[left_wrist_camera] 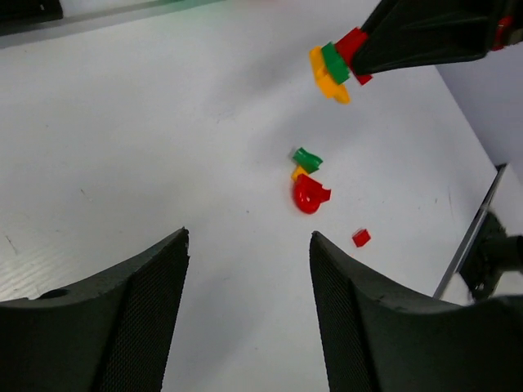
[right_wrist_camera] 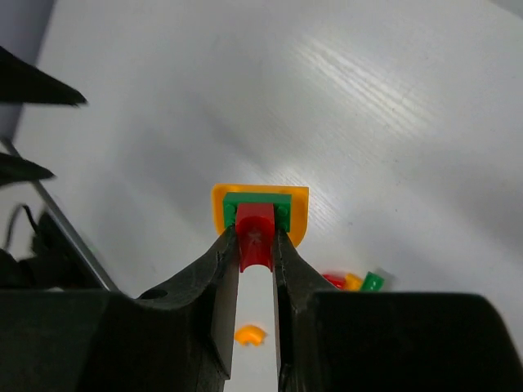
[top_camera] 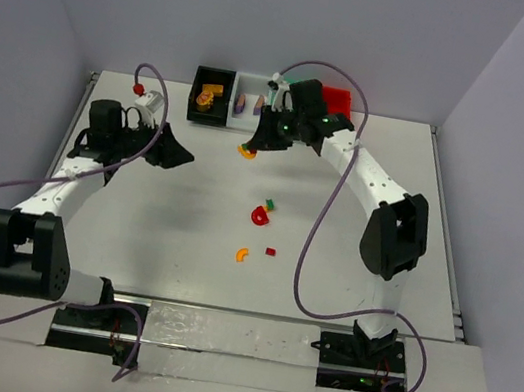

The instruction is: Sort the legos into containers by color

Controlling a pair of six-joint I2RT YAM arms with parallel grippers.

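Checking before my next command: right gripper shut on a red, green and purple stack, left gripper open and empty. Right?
Not purple: the stack is red, green and orange-yellow, as the right wrist view shows. The right gripper is shut on it; the left gripper is open and empty.

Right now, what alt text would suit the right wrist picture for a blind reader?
The right hand pinches a small lego stack, red, green and orange-yellow, above a white table. An orange curved piece and a small mixed-colour cluster lie on the table.
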